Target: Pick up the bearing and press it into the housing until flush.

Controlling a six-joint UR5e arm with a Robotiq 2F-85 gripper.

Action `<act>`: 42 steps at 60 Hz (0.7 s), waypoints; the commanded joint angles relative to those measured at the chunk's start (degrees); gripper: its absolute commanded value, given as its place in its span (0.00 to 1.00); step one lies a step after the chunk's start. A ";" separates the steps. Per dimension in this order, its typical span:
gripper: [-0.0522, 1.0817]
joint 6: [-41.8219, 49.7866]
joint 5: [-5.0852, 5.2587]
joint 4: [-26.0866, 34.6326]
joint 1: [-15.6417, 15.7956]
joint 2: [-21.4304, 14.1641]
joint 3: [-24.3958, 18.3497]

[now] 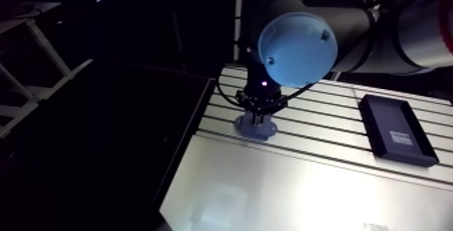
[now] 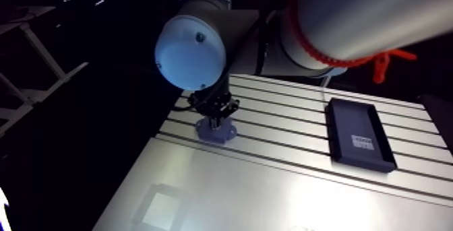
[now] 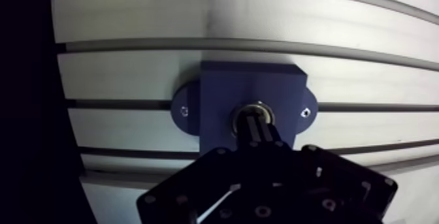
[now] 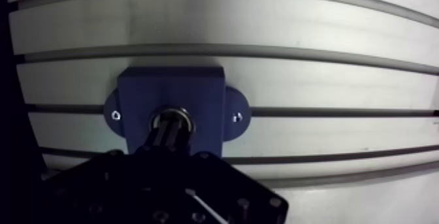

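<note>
Slotted aluminium table carries the blue housing, the bearing seated in its bore (flush or not, I cannot tell). Straight above it, on one vertical axis, the gripper bears down, fingers closed together, clasping nothing. Well apart at 3 o'clock in the arm view lies a dark case.

You see the surface in bare aluminium, smooth with a dull sheen; the housing in matt blue plastic; the bearing as a bright, glossy metal ring; the hand and the flat case in matt black.
</note>
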 commanded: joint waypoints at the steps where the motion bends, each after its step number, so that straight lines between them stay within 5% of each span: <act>1: 0.98 0.00 0.01 0.00 0.03 0.14 0.06; 16: 0.98 -0.09 -0.08 0.00 -0.05 -0.11 -0.11; 23: 0.98 -0.09 -1.61 -0.08 -0.06 -0.54 -0.37; 42: 0.97 -0.17 -1.57 0.34 -0.07 -1.35 -1.16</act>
